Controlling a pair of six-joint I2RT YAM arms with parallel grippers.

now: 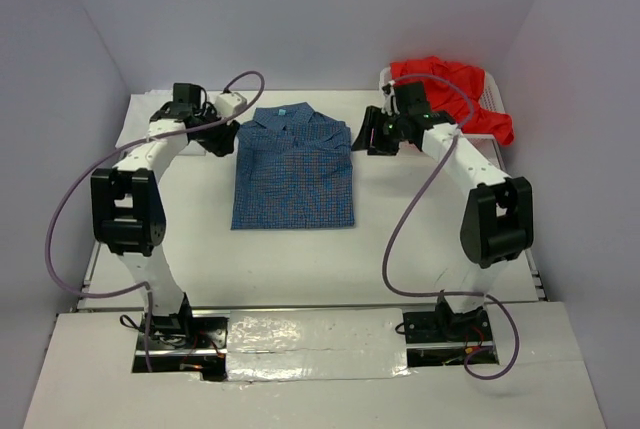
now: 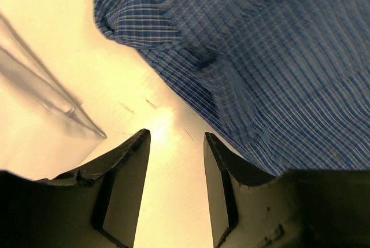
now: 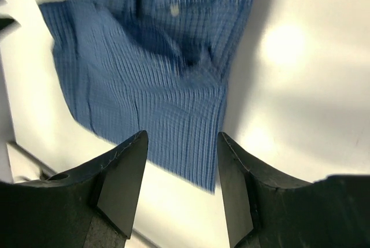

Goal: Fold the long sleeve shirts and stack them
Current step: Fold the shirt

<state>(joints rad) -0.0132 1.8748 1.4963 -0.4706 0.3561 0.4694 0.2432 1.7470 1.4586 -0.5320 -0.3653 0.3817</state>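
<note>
A blue fine-checked collared shirt (image 1: 293,169) lies folded into a neat rectangle in the middle of the table, collar at the far end. My left gripper (image 1: 221,138) hovers just off its far left corner, open and empty. In the left wrist view the gripper (image 2: 176,138) has only bare table between its fingers, and the shirt (image 2: 260,57) lies to the right. My right gripper (image 1: 364,134) stands open by the far right corner. Below its fingers (image 3: 181,139) shows the shirt's edge (image 3: 144,63), untouched. A red shirt (image 1: 455,89) is heaped at the back right.
A white mesh basket (image 1: 492,97) at the back right holds the red shirt. Walls close in the table on three sides. Purple cables loop from both arms. A pale sheet edge (image 2: 40,86) lies left of the left gripper.
</note>
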